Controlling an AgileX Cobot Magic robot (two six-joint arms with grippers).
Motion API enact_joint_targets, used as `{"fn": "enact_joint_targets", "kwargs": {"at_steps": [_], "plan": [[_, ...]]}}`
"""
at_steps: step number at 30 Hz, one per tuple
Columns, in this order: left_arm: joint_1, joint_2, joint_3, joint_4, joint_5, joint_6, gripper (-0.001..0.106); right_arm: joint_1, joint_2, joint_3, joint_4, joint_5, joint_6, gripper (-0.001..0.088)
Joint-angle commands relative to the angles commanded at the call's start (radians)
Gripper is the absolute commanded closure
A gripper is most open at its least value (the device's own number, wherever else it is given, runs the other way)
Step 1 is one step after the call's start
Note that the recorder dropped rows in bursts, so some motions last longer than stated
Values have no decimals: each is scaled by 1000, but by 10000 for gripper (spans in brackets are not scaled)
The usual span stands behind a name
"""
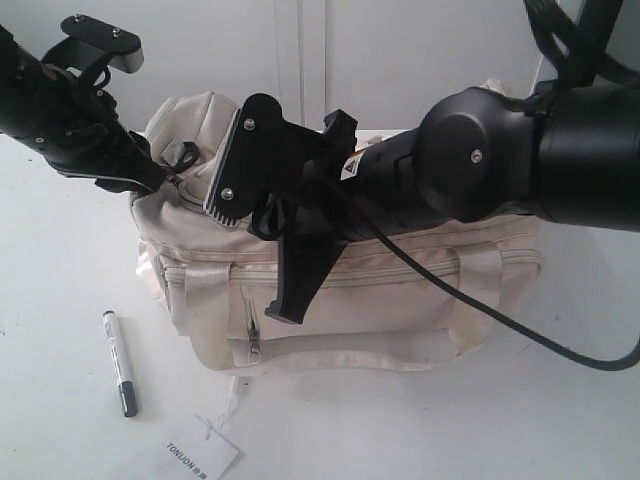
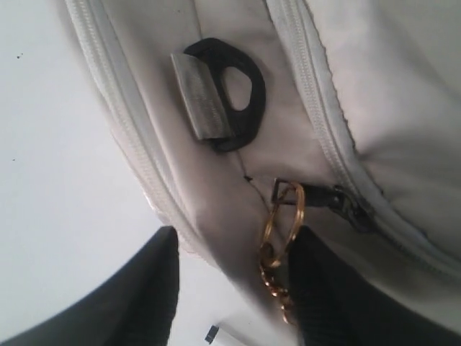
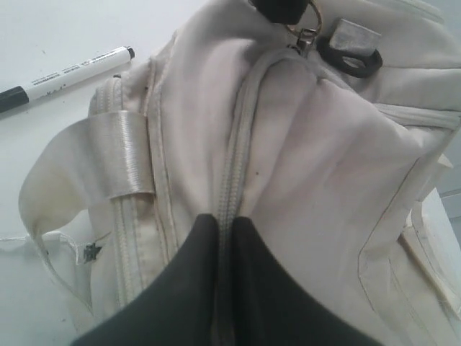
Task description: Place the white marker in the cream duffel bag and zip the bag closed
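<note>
White marker (image 1: 118, 362): lies flat on the table (image 1: 60, 430), near the bag's front left corner, dark cap toward the paper tag (image 1: 200, 455); neither gripper touches it.
Cream duffel bag (image 1: 400, 300): sits upright mid-table; the top zipper (image 3: 234, 144) looks closed along the stretch in view, so the marker has no way in yet.
Gold ring pull (image 2: 282, 215): hangs at the bag's left end, near a black D-ring (image 2: 256, 94).
Left gripper (image 2: 232, 238): jaws apart, straddling the ring pull and a fold of fabric, with no grip on either.
Right gripper (image 3: 223, 220): fingers nearly together, pinching the zipper ridge on the bag's top.
Risk, pull: the thin ring may swing aside as the jaws close, leaving them on fabric only.
Risk, bag: a pull on the zipper may drag the soft bag if the pinch slips.
Risk, marker: a sliding bag may nudge the marker and roll it away.
</note>
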Motion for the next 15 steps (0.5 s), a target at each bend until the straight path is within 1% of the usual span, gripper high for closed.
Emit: {"fn": "enact_joint_targets", "kwargs": {"at_steps": [4, 12, 15], "plan": [[0, -24, 0, 0, 0, 0, 524, 0, 0, 0, 0, 0, 0, 842], [0, -33, 0, 0, 0, 0, 524, 0, 0, 0, 0, 0, 0, 842], [0, -37, 0, -23, 0, 0, 524, 0, 0, 0, 0, 2, 0, 841]]}}
